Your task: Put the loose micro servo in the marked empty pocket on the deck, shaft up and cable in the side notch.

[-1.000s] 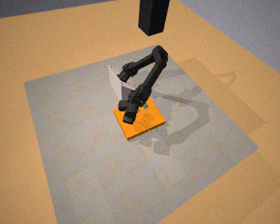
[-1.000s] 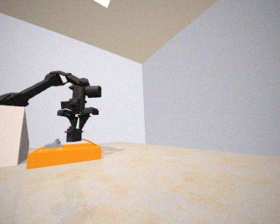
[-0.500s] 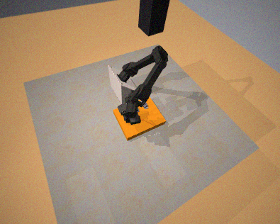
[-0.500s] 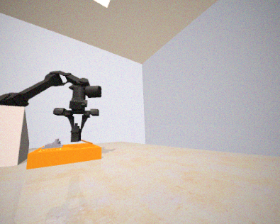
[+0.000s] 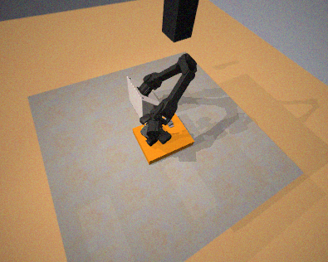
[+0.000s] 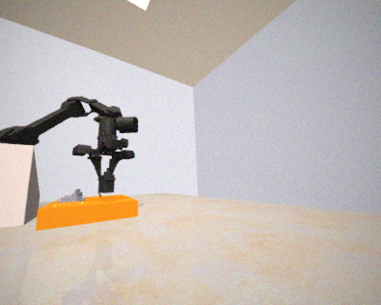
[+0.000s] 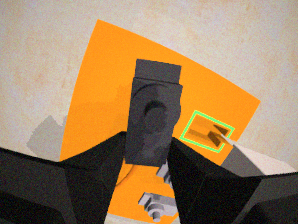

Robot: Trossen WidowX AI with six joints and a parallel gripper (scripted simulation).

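Note:
My gripper [image 6: 106, 175] [image 7: 147, 139] is shut on the dark loose micro servo [image 6: 106, 184] [image 7: 156, 95] and holds it above the orange deck [image 5: 149, 155] [image 6: 89, 214] [image 7: 97, 75]. The servo's round output boss faces up towards the wrist camera. A thin brownish cable [image 6: 100, 194] hangs below it. The pocket's green outline [image 7: 214, 120] lies to the right of the servo in the wrist view, turned relative to it; the servo is not over it. In the top view the arm hides the servo and pocket.
Two grey servos sit on the deck; one [image 5: 170, 123] [image 6: 73, 197] [image 7: 159, 206] shows best, the other [image 7: 164, 173] is partly behind the fingers. A pale upright panel [image 5: 134, 97] [image 6: 9, 183] [image 7: 260, 160] stands beside the deck, close to the pocket in the wrist view.

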